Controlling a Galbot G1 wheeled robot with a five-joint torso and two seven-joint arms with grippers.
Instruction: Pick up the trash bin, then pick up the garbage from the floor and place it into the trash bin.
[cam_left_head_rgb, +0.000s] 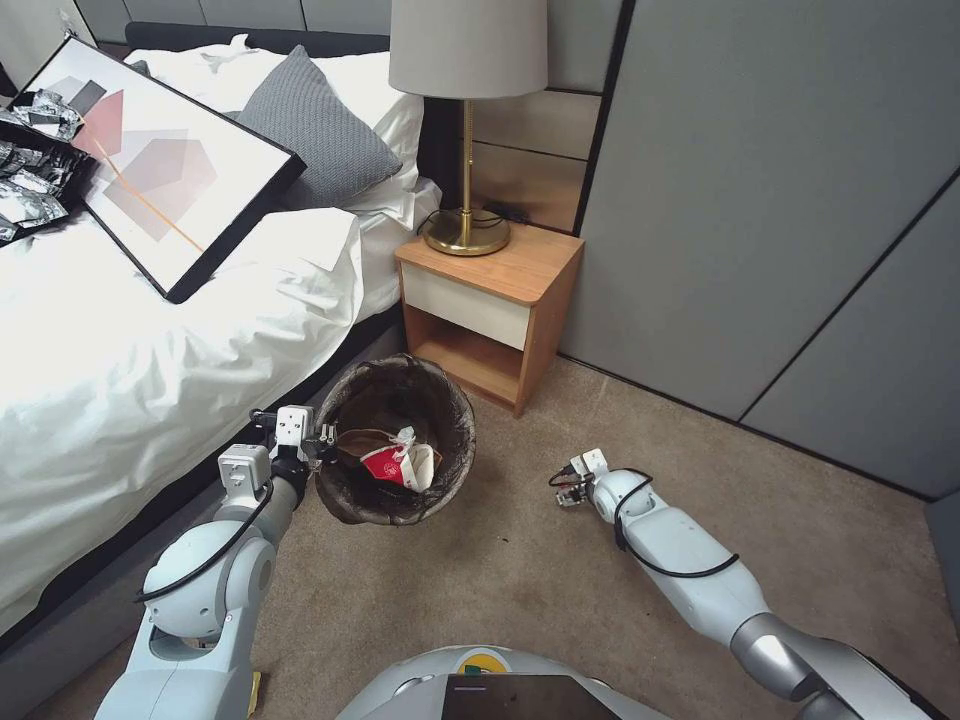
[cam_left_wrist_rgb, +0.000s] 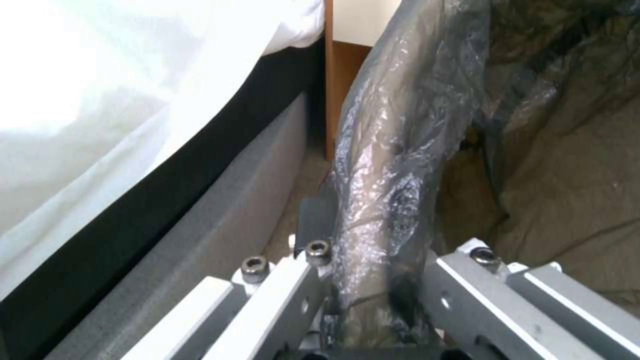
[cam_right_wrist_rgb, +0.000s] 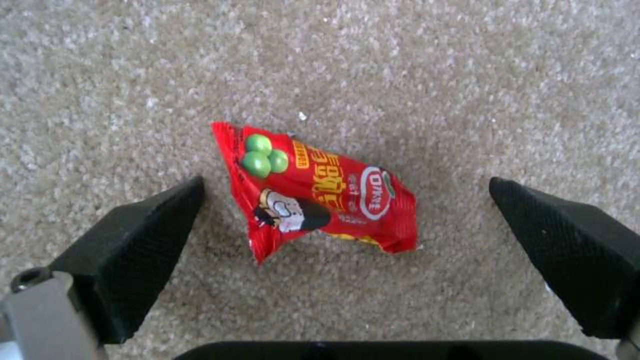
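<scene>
A bed (cam_left_head_rgb: 150, 330) with white covers fills the left side, with carpet (cam_left_head_rgb: 560, 580) beside it and a wooden nightstand (cam_left_head_rgb: 490, 300) behind. Near the bed's edge, the left gripper (cam_left_head_rgb: 325, 450) is clamped on the rim of the bin (cam_left_head_rgb: 440, 400), a round bin lined with a dark bag. In the left wrist view the bag-covered rim (cam_left_wrist_rgb: 387, 200) runs up between the two metal fingers (cam_left_wrist_rgb: 293, 295), which pinch it from either side. The bin appears held just above the carpet, close to the bed frame. Inside it lie a red-and-white cup (cam_left_head_rgb: 400, 465) and some brown paper (cam_left_head_rgb: 362, 442).

To the right, well apart from the bin, the right gripper (cam_left_head_rgb: 573, 488) reaches down toward the floor. Its wrist view shows the black fingers (cam_right_wrist_rgb: 133, 250) spread wide, holding nothing, with a red snack wrapper (cam_right_wrist_rgb: 313, 195) lying flat on the carpet between them.

The bin seems already picked up, and the step in hand looks like collecting litter. The next move likely calls for lowering onto the wrapper and closing on it. The thin, flat foil may slip or crumple, so the fingertips should meet the carpet first.
</scene>
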